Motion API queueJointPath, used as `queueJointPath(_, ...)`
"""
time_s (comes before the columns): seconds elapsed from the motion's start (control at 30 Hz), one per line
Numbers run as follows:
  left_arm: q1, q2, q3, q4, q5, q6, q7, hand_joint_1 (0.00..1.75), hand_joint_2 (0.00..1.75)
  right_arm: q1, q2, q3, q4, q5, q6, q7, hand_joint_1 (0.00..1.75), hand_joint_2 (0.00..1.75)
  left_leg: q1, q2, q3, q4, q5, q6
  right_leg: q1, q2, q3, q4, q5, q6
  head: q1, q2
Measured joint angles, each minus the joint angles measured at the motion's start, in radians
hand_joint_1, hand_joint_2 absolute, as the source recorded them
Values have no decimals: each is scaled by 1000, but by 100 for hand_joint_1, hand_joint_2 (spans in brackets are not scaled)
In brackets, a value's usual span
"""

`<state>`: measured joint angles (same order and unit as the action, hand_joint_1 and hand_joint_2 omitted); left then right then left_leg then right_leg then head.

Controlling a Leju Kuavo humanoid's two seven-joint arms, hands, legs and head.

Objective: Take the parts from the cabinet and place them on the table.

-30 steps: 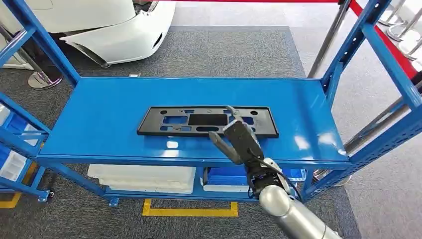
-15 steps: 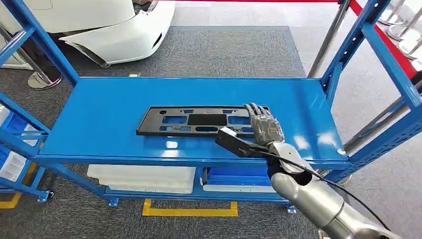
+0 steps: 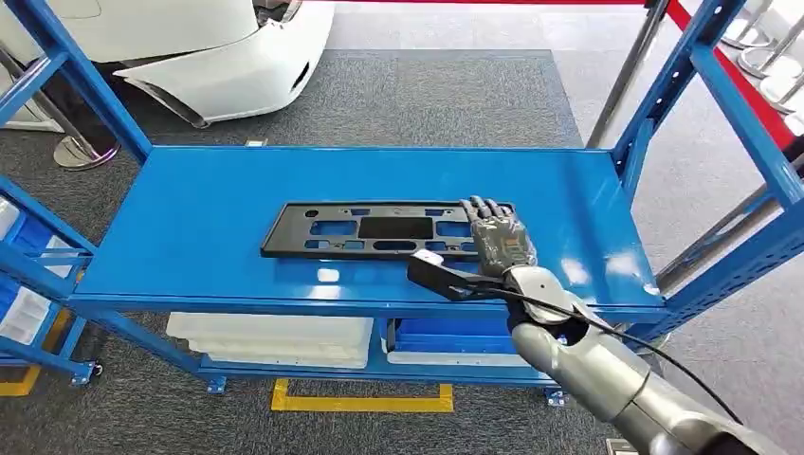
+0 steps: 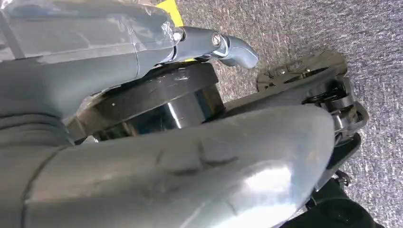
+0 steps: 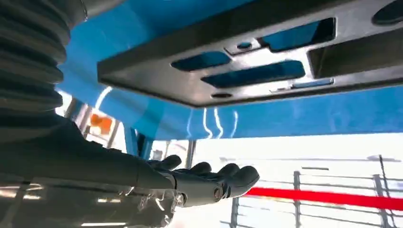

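- Right hand [image 3: 497,242] lies palm down over the right end of the black plate [image 3: 379,230], fingers [image 3: 484,210] stretched forward and spread, wrist camera out to the side above the front edge of the shelf; it grips nothing.
- Contact between palm and plate cannot be settled from the head view; the right wrist view shows the fingers [image 5: 223,178] extended with a gap between them and the plate [image 5: 266,61].
- Black plate is a flat, long part with cut-out slots, lying on the blue shelf [image 3: 209,227] of the rack, roughly central, parallel to the front edge. Its right end is covered by the hand.
- Left hand [image 4: 142,142] appears in the left wrist view as grey covers and a metal-tipped finger seen against grey carpet [image 4: 304,28]; the fingers are too crowded and too close to the lens to judge whether they are spread or curled.
- White trays [image 3: 275,336] and a blue bin [image 3: 455,336] sit on the lower shelf, partly hidden by the shelf above.
- White car bumper [image 3: 228,57] is cut off at the top edge of the picture.
- Red barrier rail [image 3: 721,66] runs behind the rack on the right.
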<state>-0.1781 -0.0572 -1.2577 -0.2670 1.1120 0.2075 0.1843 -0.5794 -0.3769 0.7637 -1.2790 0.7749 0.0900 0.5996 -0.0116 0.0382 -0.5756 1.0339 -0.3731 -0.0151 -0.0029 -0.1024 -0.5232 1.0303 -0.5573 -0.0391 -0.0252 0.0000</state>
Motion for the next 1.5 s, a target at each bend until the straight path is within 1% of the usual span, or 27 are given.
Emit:
queueJointPath(0.07, -2, -1, 0, 0, -6, -1, 0, 0, 0, -34, 10, 16, 50, 26, -18, -40, 0, 175, 0, 0, 0, 0, 0, 1, 0, 0, 0, 0, 0, 0, 0, 0)
queueJointPath(0.13, -2, -1, 0, 0, -15, -2, 0, 0, 0, -65, 24, 26, 105, 14, -26, -79, 0, 175, 0, 0, 0, 0, 1, 1, 0, 0, 0, 0, 0, 0, 1, 0)
queueJointPath(0.2, -2, -1, 0, 0, -18, -3, 0, 0, 0, -91, 40, 34, 155, -31, -32, -112, 0, 175, 0, 0, 0, 0, 1, 1, 0, 0, 0, 0, 0, 0, 1, 0)
queueJointPath(0.3, -1, -1, 0, 0, -26, -8, 0, 0, 0, -120, 65, 41, 221, -131, -42, -157, 0, 175, 0, -1, 0, 0, 1, 1, 0, -1, 0, 0, 0, 0, 2, 0)
queueJointPath(0.37, -1, -1, 0, 0, -32, -9, 0, 0, 0, -136, 83, 48, 260, -160, -49, -169, 0, 175, 0, -1, -1, 0, 1, 1, 0, -1, -1, 0, 0, 0, 2, 0)
queueJointPath(0.53, -1, -1, 0, 0, -47, -11, 0, 0, 0, -175, 120, 78, 355, -168, -84, -170, 0, 175, 0, -1, -1, 0, 1, 1, 0, -1, -1, 0, 0, 0, 1, 0)
queueJointPath(0.6, -1, -1, 0, 0, -50, -11, 0, 0, 0, -189, 129, 90, 387, -184, -92, -181, 0, 175, 0, -1, -1, 0, 1, 1, 0, -1, -1, 0, 0, 0, 1, 0)
queueJointPath(0.8, -2, -1, 0, 0, -55, -14, 6, 0, 0, -210, 163, 104, 469, -281, -90, -237, 0, 175, 0, -1, -2, 0, 1, 1, 0, -1, -1, 0, 0, 0, 2, 0)
queueJointPath(0.93, -3, -1, 0, 0, -58, -16, 9, 0, 0, -217, 188, 116, 507, -291, -92, -241, 0, 175, 0, -1, -2, 0, 1, 1, 0, -1, -1, 0, 0, 0, 2, 0)
queueJointPath(1.07, -4, -1, 0, 0, -58, -15, 14, 0, 0, -228, 210, 124, 553, -336, -98, -270, 2, 175, 0, -1, -2, 0, 1, 1, 0, -1, -2, 0, 0, 0, 2, 0)
queueJointPath(1.1, -4, -1, 0, 0, -57, -15, 14, 0, 0, -231, 216, 125, 563, -348, -98, -276, 147, 175, 0, -1, -2, 0, 1, 1, 0, -1, -2, 0, 0, 0, 2, 0)
queueJointPath(1.13, -4, -1, 0, 0, -57, -14, 14, 0, 0, -232, 219, 127, 572, -355, -98, -279, 175, 175, 0, -1, -2, 0, 1, 1, 0, -1, -2, 0, 0, 0, 2, 0)
queueJointPath(1.27, -4, -1, 0, 0, -44, -5, 16, 0, 0, -234, 230, 129, 600, -382, -103, -284, 175, 175, 0, -1, -2, 0, 1, 1, 0, -1, -2, 0, 0, 0, 2, 0)
queueJointPath(1.37, -2, -2, 0, 0, -34, 54, 16, 0, 0, -240, 231, 130, 614, -382, -126, -269, 175, 175, 1, -1, -2, 0, 1, 1, 1, -1, -2, 0, 0, 0, 2, 0)
queueJointPath(1.5, 5, -2, 0, -1, -33, 72, 16, 0, 0, -243, 231, 134, 621, -379, -133, -265, 175, 175, 1, -1, -1, 0, 1, 1, 1, -1, -1, 0, 0, 0, 2, 0)
